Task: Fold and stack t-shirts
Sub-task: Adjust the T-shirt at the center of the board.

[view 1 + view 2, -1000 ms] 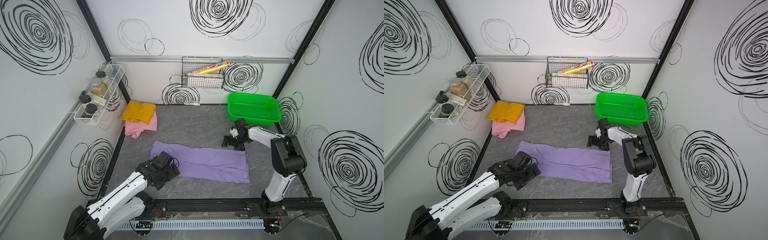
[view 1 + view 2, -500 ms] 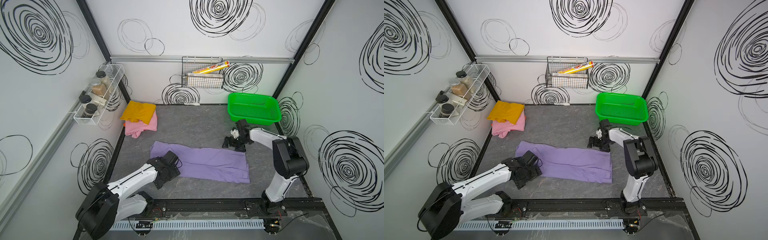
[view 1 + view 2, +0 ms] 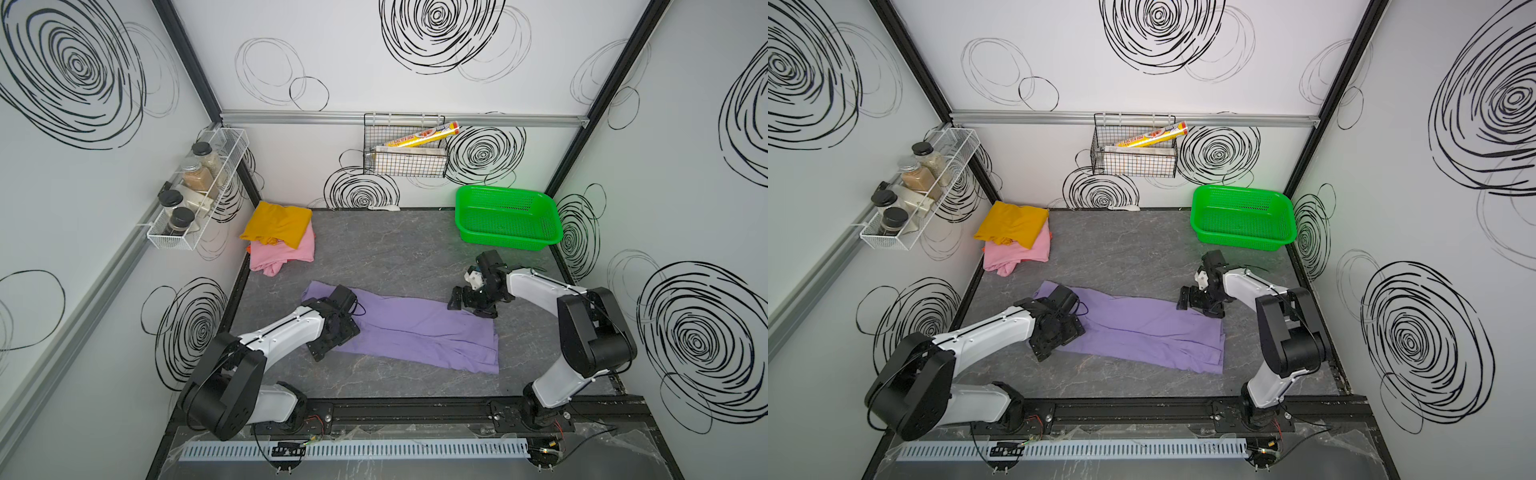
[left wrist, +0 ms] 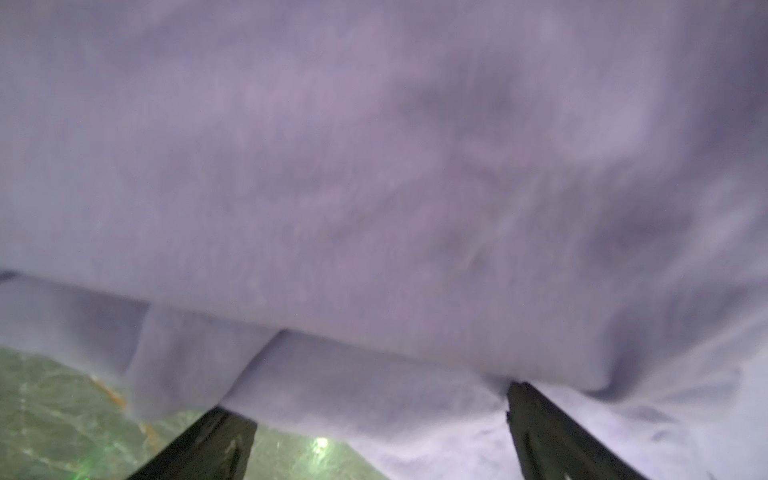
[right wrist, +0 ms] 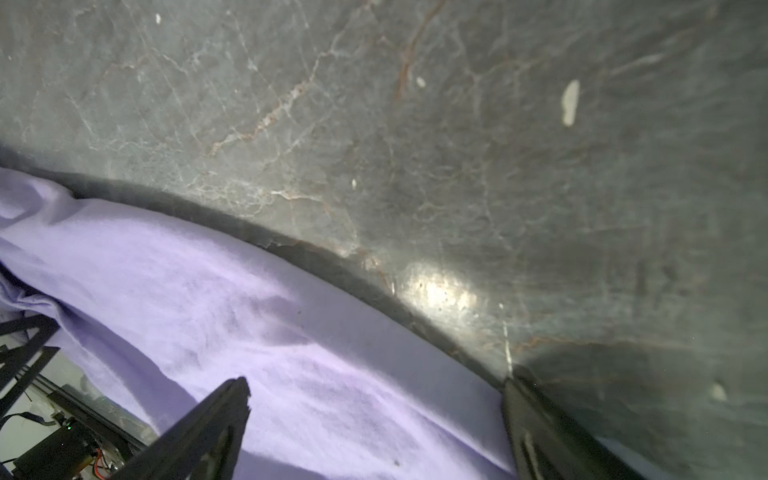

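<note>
A lavender-purple t-shirt [image 3: 415,328] [image 3: 1142,328] lies as a long folded strip across the middle of the table. My left gripper [image 3: 332,343] [image 3: 1054,343] is low at its left end, open. In the left wrist view the left gripper [image 4: 374,403] straddles the front hem of the purple fabric [image 4: 374,166]. My right gripper [image 3: 471,307] [image 3: 1200,306] sits open at the strip's far right corner. In the right wrist view the right gripper [image 5: 376,384] spans the purple cloth's [image 5: 249,311] edge. A mustard-yellow t-shirt [image 3: 277,224] lies folded on a pink t-shirt [image 3: 278,253] at the back left.
A green perforated basket [image 3: 507,218] stands at the back right corner. On the back wall hangs a wire basket [image 3: 405,158] and on the left wall a jar rack [image 3: 195,191]. Bare grey table [image 3: 395,249] lies between the stack and the basket.
My left arm has dropped lower and its gripper has slid a little onto the purple shirt's left end. The right gripper has shifted slightly toward the shirt's corner.
</note>
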Motion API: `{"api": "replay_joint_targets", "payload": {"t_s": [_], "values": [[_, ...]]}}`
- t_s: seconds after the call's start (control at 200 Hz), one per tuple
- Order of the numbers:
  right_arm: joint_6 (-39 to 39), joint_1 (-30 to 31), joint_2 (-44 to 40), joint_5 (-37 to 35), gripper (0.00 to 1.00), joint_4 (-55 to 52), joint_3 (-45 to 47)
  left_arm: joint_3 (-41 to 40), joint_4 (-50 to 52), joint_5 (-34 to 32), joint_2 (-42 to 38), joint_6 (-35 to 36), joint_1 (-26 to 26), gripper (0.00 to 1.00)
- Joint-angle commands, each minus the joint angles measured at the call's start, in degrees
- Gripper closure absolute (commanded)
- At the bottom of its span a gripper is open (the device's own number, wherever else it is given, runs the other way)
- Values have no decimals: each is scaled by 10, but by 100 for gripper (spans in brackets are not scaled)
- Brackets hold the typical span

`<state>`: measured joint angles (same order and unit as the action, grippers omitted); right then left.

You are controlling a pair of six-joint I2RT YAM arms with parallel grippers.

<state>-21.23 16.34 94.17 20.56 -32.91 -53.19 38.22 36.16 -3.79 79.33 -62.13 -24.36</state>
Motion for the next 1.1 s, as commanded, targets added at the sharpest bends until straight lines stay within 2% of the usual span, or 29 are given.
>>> {"api": "replay_joint_targets", "payload": {"t_s": [0.0, 0.37, 0.741, 1.096], "values": [[-14, 15, -6, 2, 0, -30, 34, 21, -53, -13, 34, 35, 19, 1], [-64, 87, -65, 32, 0, -34, 56, 147, -79, -17, 155, 61, 38, 1], [-110, 134, -119, 42, 0, -30, 88, 345, -84, -16, 298, 74, 43, 1], [-162, 195, -140, 61, 0, 15, 137, 537, -84, 26, 427, 75, 45, 1]]}}
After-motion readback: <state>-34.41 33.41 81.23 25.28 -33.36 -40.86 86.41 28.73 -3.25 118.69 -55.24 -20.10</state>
